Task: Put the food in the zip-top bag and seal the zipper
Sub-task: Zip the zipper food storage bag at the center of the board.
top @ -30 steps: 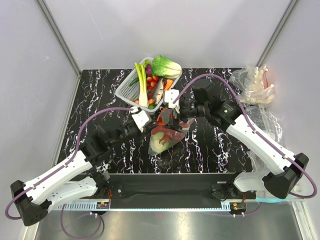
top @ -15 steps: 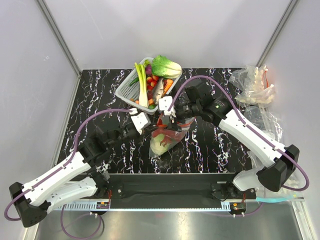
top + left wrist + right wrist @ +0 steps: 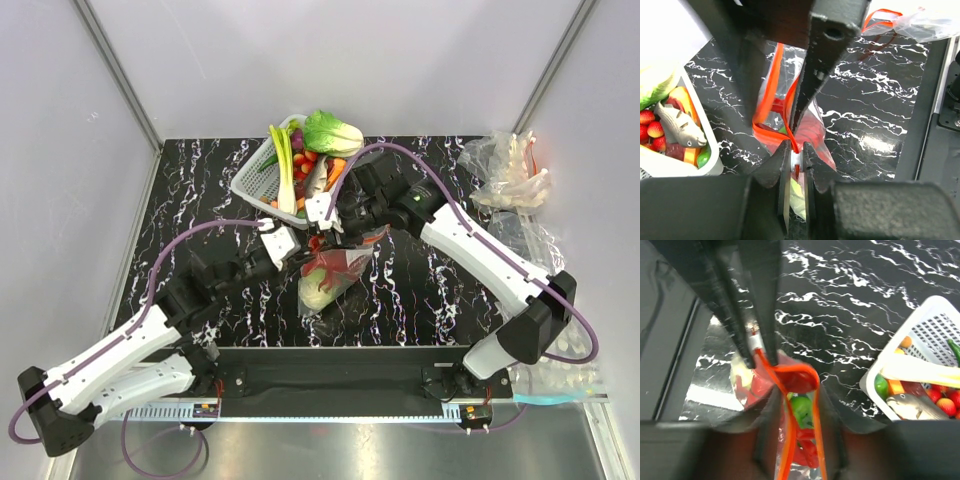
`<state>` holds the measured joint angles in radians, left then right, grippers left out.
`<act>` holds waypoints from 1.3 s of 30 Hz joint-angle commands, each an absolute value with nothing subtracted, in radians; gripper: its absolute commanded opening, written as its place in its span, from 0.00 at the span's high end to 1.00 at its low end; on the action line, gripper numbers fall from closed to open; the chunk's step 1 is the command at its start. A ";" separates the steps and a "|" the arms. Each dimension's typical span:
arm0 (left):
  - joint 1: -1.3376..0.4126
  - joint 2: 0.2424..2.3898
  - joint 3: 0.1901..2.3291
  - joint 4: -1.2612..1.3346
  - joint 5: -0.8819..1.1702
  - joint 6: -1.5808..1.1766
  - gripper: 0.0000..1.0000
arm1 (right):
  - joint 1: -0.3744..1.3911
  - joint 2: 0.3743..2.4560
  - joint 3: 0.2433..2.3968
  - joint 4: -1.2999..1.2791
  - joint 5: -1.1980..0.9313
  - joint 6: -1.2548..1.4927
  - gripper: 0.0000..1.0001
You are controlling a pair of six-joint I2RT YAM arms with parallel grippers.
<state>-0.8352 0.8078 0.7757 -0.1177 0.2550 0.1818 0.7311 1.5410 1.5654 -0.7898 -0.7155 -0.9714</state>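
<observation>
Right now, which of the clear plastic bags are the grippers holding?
The zip-top bag at table centre: the left gripper pinches its red-orange zipper, the right gripper straddles its mouth. The crumpled heap far right lies untouched.

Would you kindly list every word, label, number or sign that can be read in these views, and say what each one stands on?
No text can be read in any view.
The zip-top bag and its zipper: no print shows, and no label is visible.
The white basket and the clear plastic heap: no legible text.
</observation>
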 commanded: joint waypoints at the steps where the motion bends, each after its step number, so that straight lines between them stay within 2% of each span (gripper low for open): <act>1: -0.841 0.769 0.782 -0.031 0.255 0.175 1.00 | 0.732 1.540 1.624 -0.834 -0.741 -1.023 0.69; 2: -0.841 0.765 0.781 -0.032 0.239 0.172 1.00 | 0.732 1.540 1.628 -0.854 -0.744 -1.020 1.00; 5: -0.841 0.750 0.764 -0.015 0.167 0.153 1.00 | 0.732 1.494 1.580 -0.795 -0.732 -0.954 1.00; 8: -0.841 0.723 0.733 -0.002 0.104 0.135 0.94 | 0.733 1.413 1.474 -0.653 -0.733 -0.855 1.00; 11: -0.841 0.680 0.698 0.031 0.084 0.124 0.77 | 0.742 1.358 1.396 -0.542 -0.703 -0.746 1.00; 12: -0.839 0.669 0.690 0.035 0.077 0.112 0.66 | 0.747 1.353 1.394 -0.534 -0.662 -0.717 1.00; 15: -0.841 0.618 0.638 0.090 0.048 0.077 0.49 | 0.770 1.364 1.436 -0.558 -0.596 -0.614 1.00; 16: -0.841 0.592 0.620 0.109 0.032 0.068 0.39 | 0.776 1.370 1.443 -0.557 -0.574 -0.577 1.00; 18: -0.841 0.565 0.562 0.147 0.022 0.051 0.34 | 0.790 1.371 1.451 -0.555 -0.523 -0.499 1.00; 20: -0.841 0.526 0.520 0.207 0.017 0.051 0.33 | 0.798 1.355 1.431 -0.517 -0.489 -0.433 1.00; 22: -0.841 0.511 0.485 0.241 0.025 0.051 0.39 | 0.802 1.324 1.391 -0.482 -0.474 -0.394 1.00; 23: -0.841 0.526 0.485 0.241 0.029 0.054 0.44 | 0.805 1.315 1.366 -0.447 -0.466 -0.382 1.00; 28: -0.841 0.601 0.511 0.245 0.109 0.071 0.46 | 0.804 1.304 1.376 -0.454 -0.448 -0.336 1.00; 33: -0.841 0.649 0.512 0.296 0.094 0.104 0.56 | 0.810 1.275 1.341 -0.440 -0.454 -0.334 1.00; 39: -0.839 0.657 0.522 0.325 0.089 0.114 0.56 | 0.811 1.264 1.327 -0.463 -0.462 -0.350 1.00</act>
<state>-0.8425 0.6598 0.4885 0.2146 0.0795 0.0917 0.7986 1.3067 1.3224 -0.5282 -0.4538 -0.3588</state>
